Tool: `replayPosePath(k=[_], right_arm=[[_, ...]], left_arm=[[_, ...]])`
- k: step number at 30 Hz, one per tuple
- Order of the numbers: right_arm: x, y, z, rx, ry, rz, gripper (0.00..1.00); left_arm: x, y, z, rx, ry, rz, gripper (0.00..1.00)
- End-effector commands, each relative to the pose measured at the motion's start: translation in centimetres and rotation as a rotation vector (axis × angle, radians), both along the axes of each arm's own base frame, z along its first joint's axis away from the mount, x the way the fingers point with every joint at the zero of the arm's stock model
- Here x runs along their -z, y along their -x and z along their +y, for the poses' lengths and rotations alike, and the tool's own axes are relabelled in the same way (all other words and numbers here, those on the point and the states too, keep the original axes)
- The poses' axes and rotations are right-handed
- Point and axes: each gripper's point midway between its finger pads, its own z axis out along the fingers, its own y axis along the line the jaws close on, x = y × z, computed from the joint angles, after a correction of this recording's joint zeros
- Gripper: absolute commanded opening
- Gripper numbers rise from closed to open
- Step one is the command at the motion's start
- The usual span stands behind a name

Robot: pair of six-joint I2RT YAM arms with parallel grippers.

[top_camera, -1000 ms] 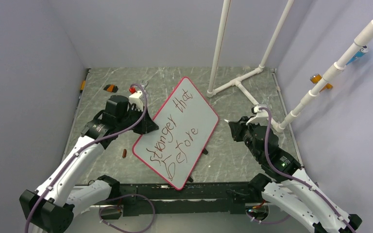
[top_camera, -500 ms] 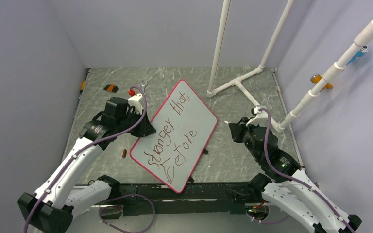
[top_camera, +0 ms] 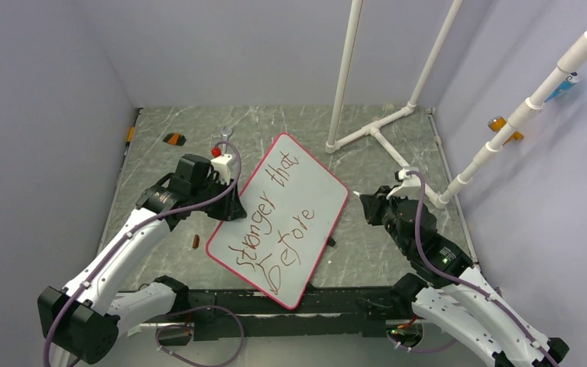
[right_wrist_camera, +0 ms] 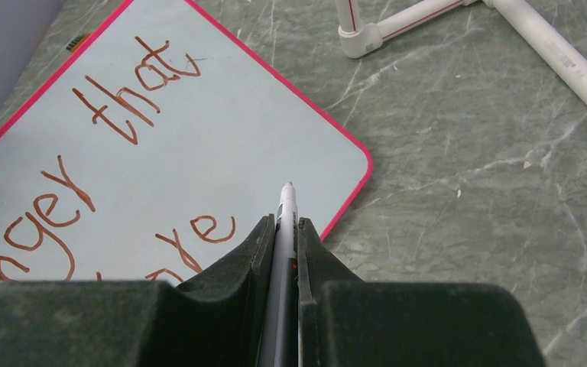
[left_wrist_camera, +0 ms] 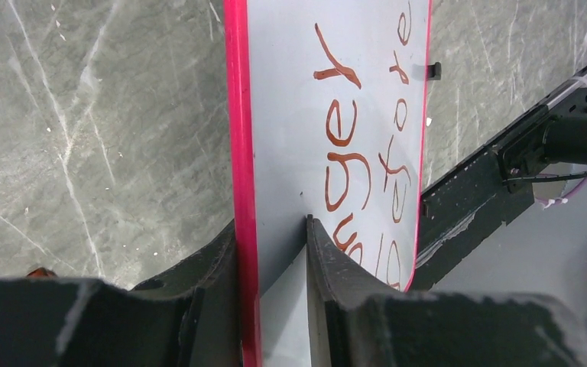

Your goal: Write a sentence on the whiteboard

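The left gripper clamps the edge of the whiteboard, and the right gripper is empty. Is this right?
Not quite: the right gripper is not empty but shut on a marker, as the right wrist view shows. The left gripper does clamp the edge of the whiteboard.

Lab test cell, grey walls (top_camera: 46,76), PVC pipe frame (top_camera: 344,76)

White pipe frame (top_camera: 373,131) on grey marbled tabletop (top_camera: 275,118).
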Motion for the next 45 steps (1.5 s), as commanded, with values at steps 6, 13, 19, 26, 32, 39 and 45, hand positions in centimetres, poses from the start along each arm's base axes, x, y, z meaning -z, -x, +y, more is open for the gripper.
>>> replayPosePath(k=[6, 13, 19, 26, 32, 39, 45], right_arm=[[-0.4, -0.2, -0.3, 0.020, -0.005, -0.016, 0.00], [-0.3, -0.2, -0.4, 0.022, -0.006, -0.015, 0.00], [-0.3, -0.1, -0.6, 0.026, 0.000, -0.017, 0.00], [-0.4, -0.1, -0.6, 0.028, 0.002, -0.018, 0.00], [-0.5, -0.1, -0.7, 0.031, 0.001, -0.019, 0.00], [-0.6, -0.1, -0.8, 0.031, 0.007, -0.018, 0.00], [-0.6, -0.3, -0.6, 0.031, 0.012, -0.016, 0.00]], left_arm=[[2.2, 2.9, -0.2, 0.117, -0.035, 0.079, 0.36], [1.4, 2.4, -0.6, 0.114, -0.010, 0.044, 0.41], [0.9, 2.0, -0.6, 0.105, -0.003, 0.024, 0.46], [0.2, 1.2, -0.2, 0.049, -0.016, -0.006, 0.53], [-1.1, 0.4, 0.0, 0.029, -0.026, -0.037, 0.54], [-2.0, -0.6, 1.1, -0.030, -0.051, -0.088, 0.57], [-3.0, -1.5, 2.5, -0.106, -0.064, -0.130, 0.55]])
